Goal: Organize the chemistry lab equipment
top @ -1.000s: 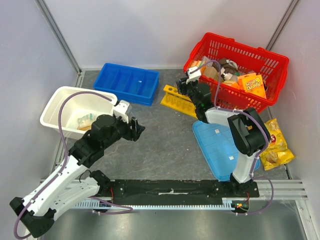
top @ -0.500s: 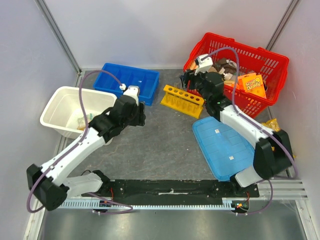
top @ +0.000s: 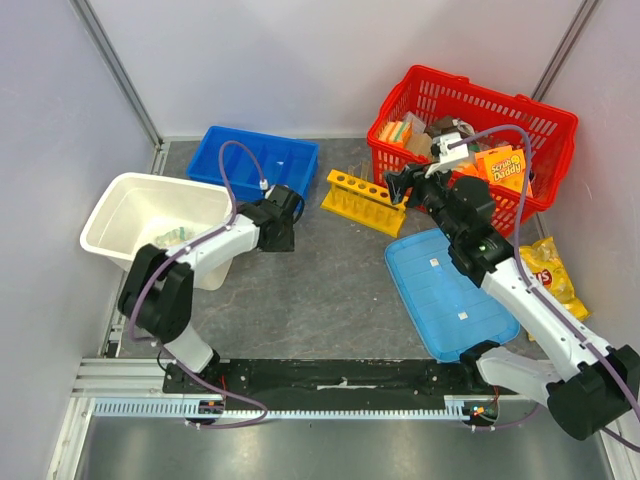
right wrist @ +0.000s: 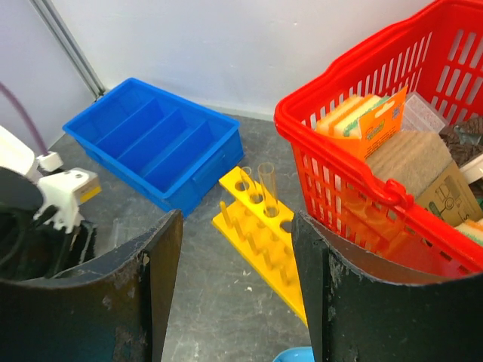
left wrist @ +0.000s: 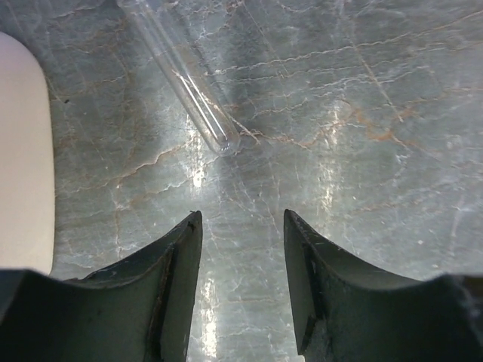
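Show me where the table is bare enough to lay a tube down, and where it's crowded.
Widest bare patch: the grey table centre, bordered by the white plastic tub, the flat light-blue plastic lid and the arms' black base rail. Crowded: the right side, where the yellow test-tube rack, red plastic basket and lid sit close together.

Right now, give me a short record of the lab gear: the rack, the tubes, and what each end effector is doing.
rack: yellow test-tube rack on the table between blue divided bin and red basket
tubes in rack: two upright clear tubes in holes at one end
loose tube: clear tube lying flat on the table near white tub
left end effector: open, empty, pointed at the loose tube
right end effector: open, empty, facing the rack
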Robot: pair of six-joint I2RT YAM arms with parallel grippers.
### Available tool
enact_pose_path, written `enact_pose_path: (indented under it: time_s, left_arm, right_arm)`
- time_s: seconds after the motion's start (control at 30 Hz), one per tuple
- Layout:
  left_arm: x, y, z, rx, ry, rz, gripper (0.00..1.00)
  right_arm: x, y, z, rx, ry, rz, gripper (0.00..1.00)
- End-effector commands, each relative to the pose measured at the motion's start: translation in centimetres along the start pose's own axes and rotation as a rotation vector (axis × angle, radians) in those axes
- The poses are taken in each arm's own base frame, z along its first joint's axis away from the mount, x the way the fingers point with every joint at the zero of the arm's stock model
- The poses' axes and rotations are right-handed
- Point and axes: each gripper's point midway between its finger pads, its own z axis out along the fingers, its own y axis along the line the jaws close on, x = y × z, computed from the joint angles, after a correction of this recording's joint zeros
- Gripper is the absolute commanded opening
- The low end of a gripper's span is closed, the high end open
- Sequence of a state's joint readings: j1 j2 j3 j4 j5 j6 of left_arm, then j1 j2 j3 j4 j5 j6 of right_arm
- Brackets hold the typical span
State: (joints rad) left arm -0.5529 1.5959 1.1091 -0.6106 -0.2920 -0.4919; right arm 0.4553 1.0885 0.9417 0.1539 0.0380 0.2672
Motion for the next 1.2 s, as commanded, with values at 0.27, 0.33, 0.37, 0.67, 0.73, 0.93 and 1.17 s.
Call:
enact_pose_path:
  time_s: [0.27,0.33,0.37,0.67,0.73,0.93,1.17]
  left_arm:
    - [-0.5,0.0,3.7,-0.094,0.022,-0.017,0.53]
    - [-0.4,0.0,4.1,-0.091,0.028,-0.016,0.53]
    - [-0.4,0.1,4.3,-0.088,0.029,-0.018,0.53]
    - [-1.3,0.8,5.6,-0.106,0.026,-0.021,0.52]
    - [-1.5,1.0,5.9,-0.110,0.030,-0.023,0.52]
    - [-1.7,1.1,6.6,-0.128,0.034,-0.013,0.54]
    - [-1.8,1.6,7.0,-0.140,0.041,0.004,0.52]
  right_arm:
    - [-0.4,0.8,-1.7,-0.037,0.001,0.018,0.67]
    - [-0.4,0.7,-1.8,-0.036,0.001,0.021,0.67]
    - [-0.3,0.8,-1.8,-0.037,0.003,0.023,0.67]
    - [0.7,0.6,-1.8,-0.033,0.024,0.024,0.67]
    - [0.4,0.7,-1.9,-0.035,0.016,0.023,0.67]
    - [0.2,0.7,-2.0,-0.035,0.015,0.021,0.69]
    - [0.4,0.6,-2.0,-0.033,0.022,0.021,0.70]
